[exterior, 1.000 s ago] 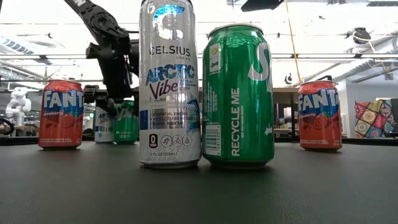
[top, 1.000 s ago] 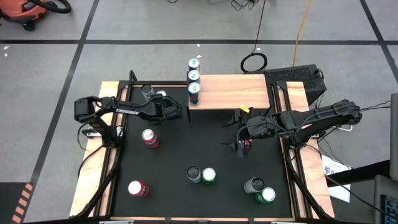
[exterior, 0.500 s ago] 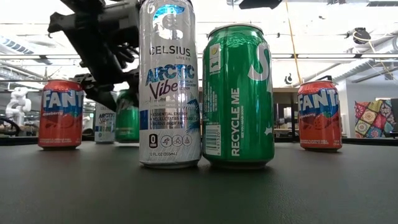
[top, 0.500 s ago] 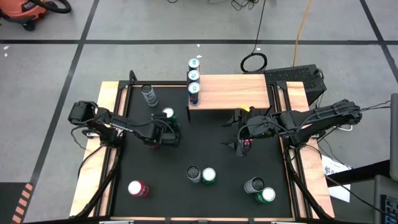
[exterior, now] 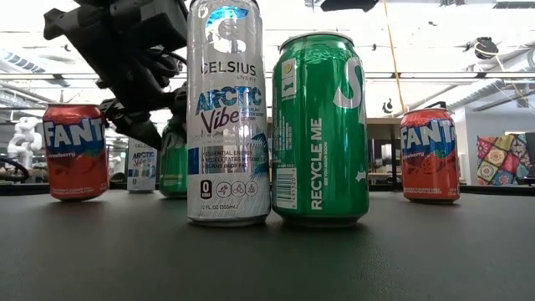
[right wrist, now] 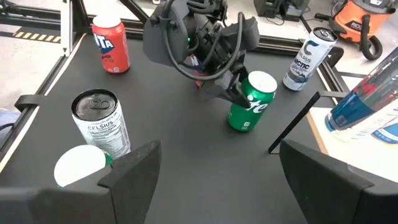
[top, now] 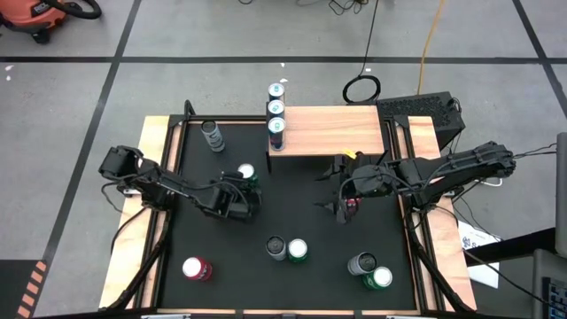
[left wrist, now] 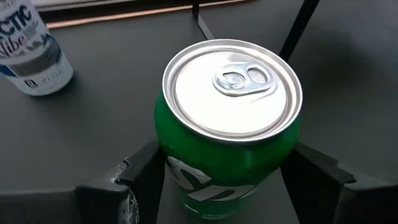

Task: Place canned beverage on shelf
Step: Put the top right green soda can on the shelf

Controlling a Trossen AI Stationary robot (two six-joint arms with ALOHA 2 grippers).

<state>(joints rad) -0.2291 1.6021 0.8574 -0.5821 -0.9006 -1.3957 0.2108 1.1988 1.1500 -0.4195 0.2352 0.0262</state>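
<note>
Between the spread fingers of the left end effector (left wrist: 221, 186) a green can (left wrist: 230, 124) is flanked upright on the tabletop (top: 292, 204), not visibly clamped. Beyond it, the shelf (top: 332, 130) is seen carrying three cans (top: 275, 110). The right end effector (top: 341, 206) is held wide open, empty.

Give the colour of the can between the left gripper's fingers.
Green can, silver top; left wrist view.

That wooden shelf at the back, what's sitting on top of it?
Three slim cans stand in a row along the left end of the shelf. The rest of the board is bare. Underneath it cannot be seen from above.
</note>
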